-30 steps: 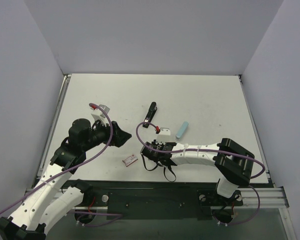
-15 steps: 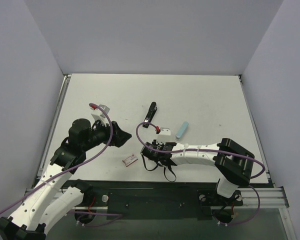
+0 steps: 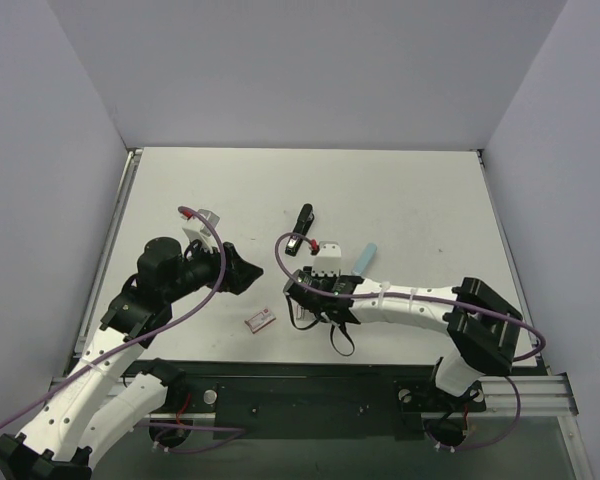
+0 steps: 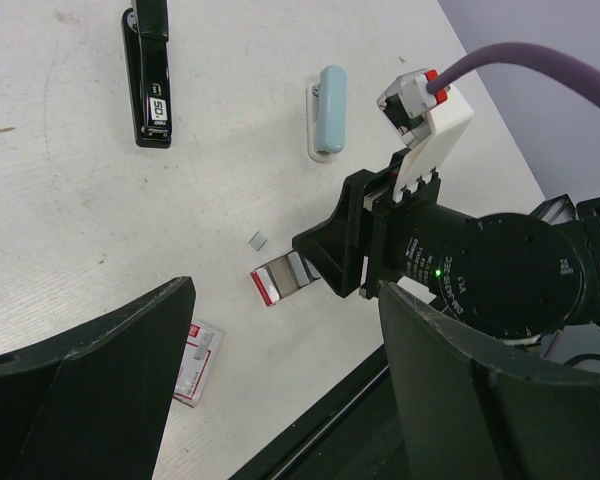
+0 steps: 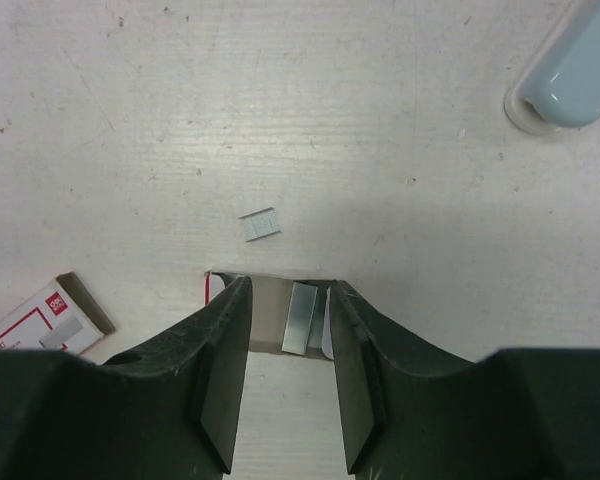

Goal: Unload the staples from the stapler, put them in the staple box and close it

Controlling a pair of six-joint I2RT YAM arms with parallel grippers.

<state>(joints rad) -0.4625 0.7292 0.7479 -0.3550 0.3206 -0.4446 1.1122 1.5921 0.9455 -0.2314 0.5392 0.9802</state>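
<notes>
The black stapler (image 3: 302, 228) (image 4: 150, 75) lies flat near the table's middle, away from both grippers. A strip of staples (image 5: 300, 318) rests in a small open cardboard tray (image 4: 280, 280). My right gripper (image 5: 291, 290) (image 3: 300, 305) hovers right over that tray, its jaws apart and nothing pinched between them. Just beyond the tray a short loose piece of staples (image 5: 260, 224) (image 4: 258, 240) sits on the table. To the tray's left, my left gripper (image 3: 248, 272) (image 4: 285, 330) hangs wide open and empty.
A pinkish-red staple box (image 3: 260, 320) (image 5: 45, 320) lies near the front edge, left of the tray. A pale blue oblong object (image 3: 365, 257) (image 4: 330, 97) lies right of the stapler. The right arm's wrist (image 4: 480, 280) fills the space in front of my left gripper.
The right gripper's jaws have spread wider and its wrist has shifted slightly away from the front edge. The left arm has not moved.
</notes>
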